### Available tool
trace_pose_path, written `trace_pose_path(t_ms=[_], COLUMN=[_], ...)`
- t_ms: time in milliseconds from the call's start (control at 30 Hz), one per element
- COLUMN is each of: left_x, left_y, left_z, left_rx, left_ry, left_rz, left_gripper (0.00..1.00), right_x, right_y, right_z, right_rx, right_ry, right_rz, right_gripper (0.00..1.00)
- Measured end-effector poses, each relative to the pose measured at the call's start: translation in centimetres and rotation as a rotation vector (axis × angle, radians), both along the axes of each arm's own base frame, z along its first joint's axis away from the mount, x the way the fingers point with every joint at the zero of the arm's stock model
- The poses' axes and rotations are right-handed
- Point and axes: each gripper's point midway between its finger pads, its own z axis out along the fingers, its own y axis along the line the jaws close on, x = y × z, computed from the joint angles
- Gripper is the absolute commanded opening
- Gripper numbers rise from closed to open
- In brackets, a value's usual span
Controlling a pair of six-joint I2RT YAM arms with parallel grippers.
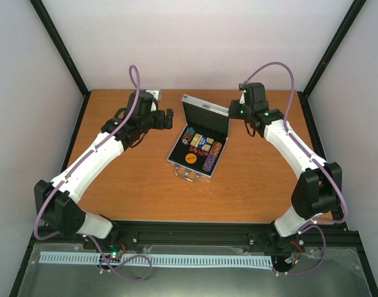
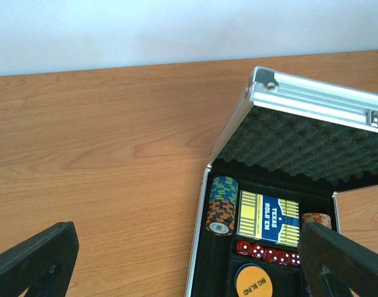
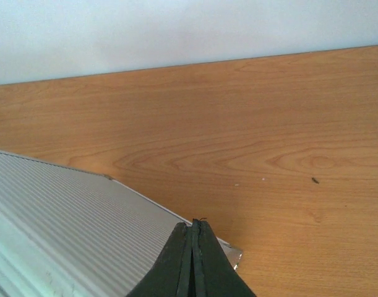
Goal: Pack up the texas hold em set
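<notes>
Standing raised, the lid (image 1: 206, 119) separates right hand (image 3: 193, 226) (fingers (image 3: 176, 263) together) from chips (image 2: 221, 207).

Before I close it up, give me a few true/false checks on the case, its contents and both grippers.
1. The case has its lid standing open. True.
2. The card deck lies outside the case. False: it sits inside the case.
3. The right gripper is shut. True.
4. The left gripper is clamped on the case lid. False: it is open and holds nothing.
5. The orange disc is in the case. True.
</notes>
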Motion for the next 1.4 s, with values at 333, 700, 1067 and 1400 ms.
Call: trace_pose_path(t_ms=[333,700,1067,1400], left_x=[0.0,-0.2,1.2,-0.8], left_y=[0.0,0.1,-2.0,-3.0], left_z=[0.0,0.1,-7.4,-16.6], left_rx=[0.002,0.001,0.024,0.042], left_ry=[0.001,0.000,0.161,0.369], left_rz=[0.001,0.001,-0.043,-0.098], left_gripper=[1.00,1.00,1.00,1.00], right_x=[-3.9,-10.0,-16.1,-20.5], right_y=[0.9,1.5,9.7,12.0], right_z=[-2.5,-1.2,-4.4,-7.3], right_rx=[0.066,0.121,0.119,0.187], right_ry=[0.089,0.094,0.208,0.294], right_rz=[0.083,0.165,0.491,0.614], right_gripper=[0.03,0.07,1.00,1.00])
